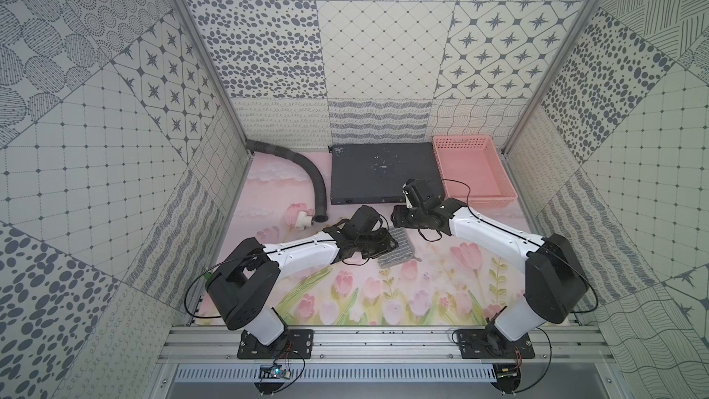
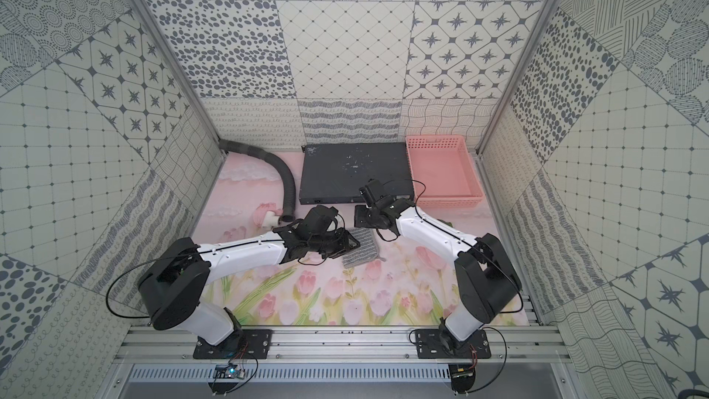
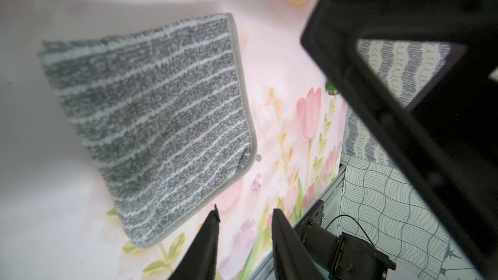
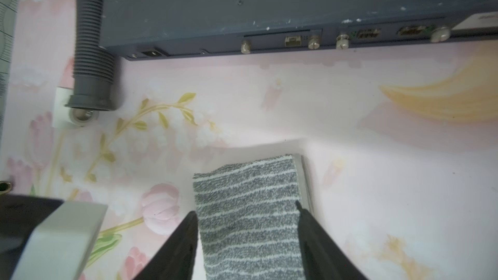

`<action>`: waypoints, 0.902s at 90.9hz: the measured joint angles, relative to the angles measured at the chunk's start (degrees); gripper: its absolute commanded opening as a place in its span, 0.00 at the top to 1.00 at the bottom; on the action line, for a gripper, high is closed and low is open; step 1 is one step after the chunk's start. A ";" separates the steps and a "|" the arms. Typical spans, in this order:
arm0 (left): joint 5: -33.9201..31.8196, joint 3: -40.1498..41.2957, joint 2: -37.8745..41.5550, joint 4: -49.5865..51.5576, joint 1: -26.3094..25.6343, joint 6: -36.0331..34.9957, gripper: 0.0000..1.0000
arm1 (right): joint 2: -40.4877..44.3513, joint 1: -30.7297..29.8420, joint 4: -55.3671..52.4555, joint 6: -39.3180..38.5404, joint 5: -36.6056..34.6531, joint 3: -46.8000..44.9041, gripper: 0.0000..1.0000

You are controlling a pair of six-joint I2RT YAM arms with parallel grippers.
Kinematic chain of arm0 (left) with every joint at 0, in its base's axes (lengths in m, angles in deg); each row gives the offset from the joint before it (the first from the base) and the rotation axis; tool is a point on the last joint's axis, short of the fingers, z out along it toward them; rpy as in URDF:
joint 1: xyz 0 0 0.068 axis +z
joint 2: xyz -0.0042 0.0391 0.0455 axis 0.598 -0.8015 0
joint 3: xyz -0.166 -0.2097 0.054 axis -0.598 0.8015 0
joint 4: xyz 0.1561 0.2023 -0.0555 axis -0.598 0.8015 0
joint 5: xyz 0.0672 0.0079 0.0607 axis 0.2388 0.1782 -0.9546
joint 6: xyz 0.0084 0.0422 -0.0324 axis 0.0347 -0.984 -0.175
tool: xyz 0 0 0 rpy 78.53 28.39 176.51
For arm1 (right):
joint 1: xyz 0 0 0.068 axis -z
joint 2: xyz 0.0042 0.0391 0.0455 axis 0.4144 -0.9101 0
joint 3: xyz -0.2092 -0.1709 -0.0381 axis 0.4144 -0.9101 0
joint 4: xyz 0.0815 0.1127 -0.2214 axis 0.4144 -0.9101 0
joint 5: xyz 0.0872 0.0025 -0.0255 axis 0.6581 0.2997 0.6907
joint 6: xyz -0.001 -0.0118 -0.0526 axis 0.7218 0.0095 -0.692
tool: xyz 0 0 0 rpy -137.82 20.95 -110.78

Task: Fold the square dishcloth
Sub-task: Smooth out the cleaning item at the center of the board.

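Dishcloth (image 1: 399, 252), grey with pale stripes, lies folded flat on the floral surface (image 1: 345, 301), near its middle. Left fingers (image 3: 202, 251) stand slightly apart beside its edge, holding nothing. Right fingers (image 4: 314, 238) hover spread wide above it, empty.

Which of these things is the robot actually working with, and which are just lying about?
Part of the job:
- striped grey dishcloth
- left tool, open, close to the cloth
- right tool, open, close to the cloth

Just lying about:
- pink basket
- dark flat box
- grey ribbed hose
- small white fitting at the hose's end
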 measured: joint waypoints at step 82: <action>2.95 -3.85 -11.74 -0.79 8.57 -1.95 0.79 | 8.17 0.35 9.55 8.85 14.84 -20.65 0.29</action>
